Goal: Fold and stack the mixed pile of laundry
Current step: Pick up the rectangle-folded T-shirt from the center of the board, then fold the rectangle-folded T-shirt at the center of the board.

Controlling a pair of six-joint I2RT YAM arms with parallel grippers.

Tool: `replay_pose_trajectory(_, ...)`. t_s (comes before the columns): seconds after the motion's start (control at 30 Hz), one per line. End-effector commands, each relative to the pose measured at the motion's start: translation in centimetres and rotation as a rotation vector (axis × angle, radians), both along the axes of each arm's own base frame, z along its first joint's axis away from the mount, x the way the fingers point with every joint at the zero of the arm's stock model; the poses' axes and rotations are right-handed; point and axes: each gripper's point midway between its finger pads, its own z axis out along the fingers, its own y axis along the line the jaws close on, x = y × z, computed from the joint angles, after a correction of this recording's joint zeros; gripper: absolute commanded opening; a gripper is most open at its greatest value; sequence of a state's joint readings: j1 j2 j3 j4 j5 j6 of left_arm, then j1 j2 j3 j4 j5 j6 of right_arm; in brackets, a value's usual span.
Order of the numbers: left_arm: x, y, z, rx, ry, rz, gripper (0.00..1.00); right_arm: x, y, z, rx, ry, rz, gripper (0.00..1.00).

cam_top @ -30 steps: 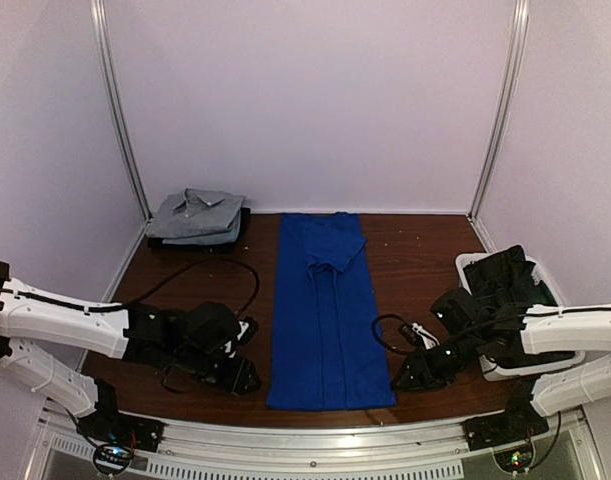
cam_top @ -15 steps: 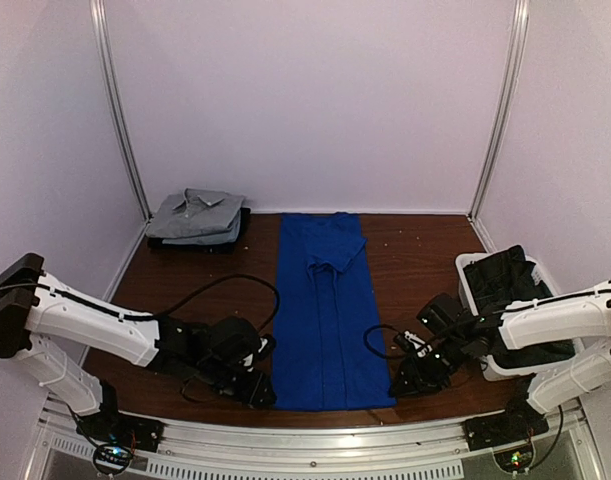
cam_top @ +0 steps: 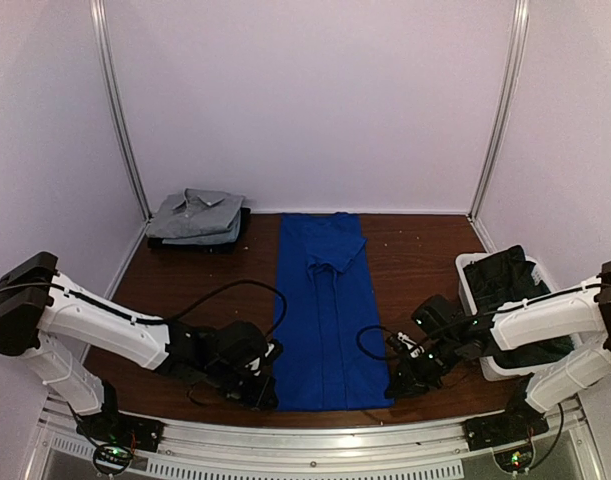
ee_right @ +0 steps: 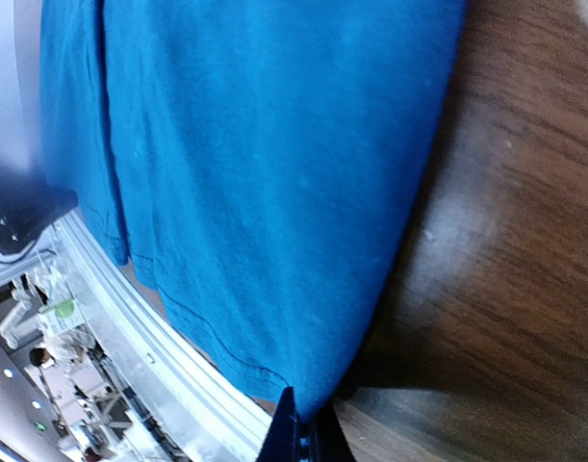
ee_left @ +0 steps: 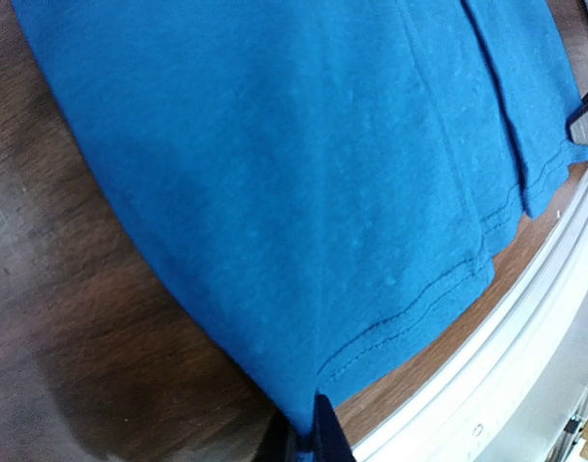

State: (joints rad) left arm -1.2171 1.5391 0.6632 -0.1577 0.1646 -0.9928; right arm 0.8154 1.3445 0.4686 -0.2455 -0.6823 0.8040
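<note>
A royal-blue garment (cam_top: pixel 323 305) lies as a long narrow strip down the middle of the brown table, a sleeve folded on its far half. My left gripper (cam_top: pixel 268 389) is shut on its near left corner (ee_left: pixel 308 409), the cloth pinched between the dark fingers. My right gripper (cam_top: pixel 393 381) is shut on the near right corner (ee_right: pixel 303 399) in the same way. A folded light grey shirt (cam_top: pixel 195 215) rests on a dark piece at the back left. A dark green-black piece (cam_top: pixel 510 285) fills the bin.
A white plastic bin (cam_top: pixel 473 270) stands at the right edge beside my right arm. Metal rail (cam_top: pixel 315 440) runs along the table's near edge, just in front of the blue hem. Black cables loop over the table near both wrists. Pale walls close in the back and sides.
Both grippers slid inward to the blue garment's near corners and closed on them. The garment itself lies where it did.
</note>
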Motion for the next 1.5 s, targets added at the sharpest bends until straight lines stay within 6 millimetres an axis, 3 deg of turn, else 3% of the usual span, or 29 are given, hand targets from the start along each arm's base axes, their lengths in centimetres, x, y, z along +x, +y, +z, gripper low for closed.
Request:
replay_pose_trajectory(0.0, 0.3, -2.1, 2.3, -0.077, -0.025, -0.02, 0.0, 0.2, 1.1, 1.4, 0.054, -0.018, -0.008, 0.0)
replay_pose_trajectory(0.3, 1.8, -3.4, 6.6, -0.18, -0.094, 0.011, 0.0, 2.9, 2.9, 5.5, 0.115, -0.133, -0.023, 0.0)
replay_pose_trajectory(0.47, 4.7, -3.0, 8.6, -0.213, -0.118, 0.064, 0.0, 6.2, 3.2, 7.7, 0.135, -0.208, -0.051, 0.0)
replay_pose_trajectory(0.67, 10.9, -2.7, 10.8, -0.257, -0.153, 0.124, 0.0, 12.5, 2.6, 9.9, 0.151, -0.28, -0.102, 0.0)
replay_pose_trajectory(0.8, 15.9, -2.5, 10.7, -0.243, -0.169, 0.158, 0.0, 18.2, 2.9, 10.8, 0.164, -0.323, -0.125, 0.0)
replay_pose_trajectory(1.0, 23.9, -2.0, 10.7, -0.213, -0.209, 0.212, 0.0, 26.2, 2.5, 10.5, 0.167, -0.357, -0.165, 0.0)
replay_pose_trajectory(1.1, 27.2, -2.5, 9.7, -0.196, -0.201, 0.21, 0.0, 29.7, 1.8, 9.8, 0.169, -0.361, -0.187, 0.0)
replay_pose_trajectory(1.27, 32.2, -2.6, 8.6, -0.199, -0.205, 0.255, 0.0, 34.1, 1.5, 8.6, 0.191, -0.348, -0.206, 0.0)
replay_pose_trajectory(1.47, 35.1, -2.1, 7.2, -0.186, -0.204, 0.289, 0.0, 36.7, 2.0, 7.5, 0.24, -0.322, -0.214, 0.0)
